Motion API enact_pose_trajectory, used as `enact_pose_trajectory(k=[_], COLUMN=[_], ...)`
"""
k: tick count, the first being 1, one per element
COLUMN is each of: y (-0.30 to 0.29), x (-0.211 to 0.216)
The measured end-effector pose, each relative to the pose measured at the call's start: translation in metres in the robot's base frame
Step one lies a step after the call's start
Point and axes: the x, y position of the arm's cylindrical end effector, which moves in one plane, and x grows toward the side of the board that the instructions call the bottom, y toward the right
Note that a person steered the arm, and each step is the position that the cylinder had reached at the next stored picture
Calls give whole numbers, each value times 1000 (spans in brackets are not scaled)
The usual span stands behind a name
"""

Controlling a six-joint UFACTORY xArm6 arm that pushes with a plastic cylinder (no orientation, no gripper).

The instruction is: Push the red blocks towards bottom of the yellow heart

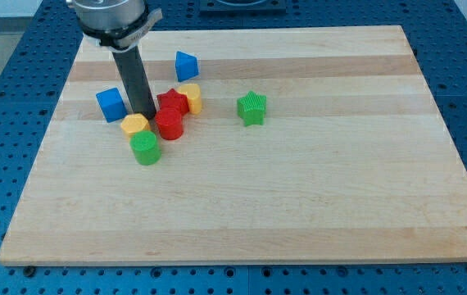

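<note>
Two red blocks sit close together, both below and to the view's left of the yellow heart (pixel 191 97). The red star-shaped block (pixel 171 102) lies flat, touching the heart's left side. The red cylinder (pixel 169 124) stands upright just below that star, pressed against it, so it sits lower and slightly left of the heart's bottom edge. The heart itself lies flat on the board, a small rounded yellow piece.

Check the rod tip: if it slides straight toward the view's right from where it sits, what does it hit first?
Most likely the red cylinder: my tip sits just to its left, beside the yellow block. The red star lies slightly farther up; depth is unclear.
</note>
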Motion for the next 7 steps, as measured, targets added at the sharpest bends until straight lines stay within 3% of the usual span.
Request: enact_pose_trajectory(k=[1, 3, 5, 6, 7], y=[0, 0, 0, 0, 8], x=[37, 40, -44, -47, 9])
